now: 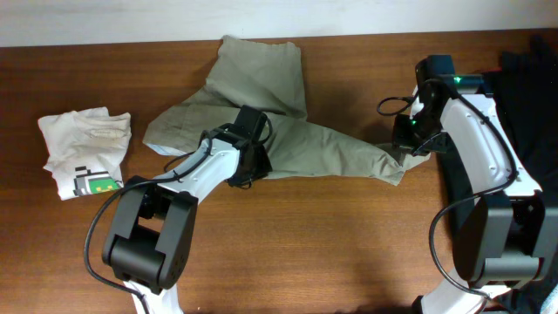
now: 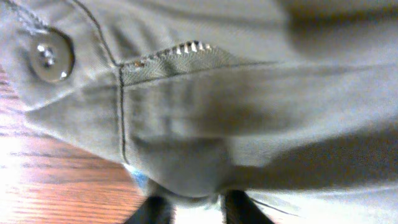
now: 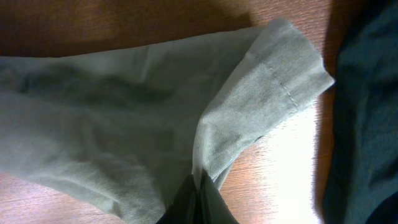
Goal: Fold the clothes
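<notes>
The khaki trousers [image 1: 279, 96] lie spread across the middle of the table, with one leg running right. My left gripper [image 1: 251, 157] sits at their fly. In the left wrist view the button [image 2: 51, 56], the zipper [image 2: 180, 53] and a fold of waist cloth [image 2: 193, 168] show, and the fold lies between my two fingers [image 2: 196, 210]. My right gripper [image 1: 410, 144] is at the leg's end. In the right wrist view its fingers [image 3: 199, 190] are pinched shut on the cloth next to the hem [image 3: 286, 74].
A small white tee with a green-black print [image 1: 87, 150] lies at the far left. A dark garment pile [image 1: 527, 74] lies at the right edge and also shows in the right wrist view [image 3: 367, 112]. The table's far edge [image 1: 131, 44] meets a pale wall.
</notes>
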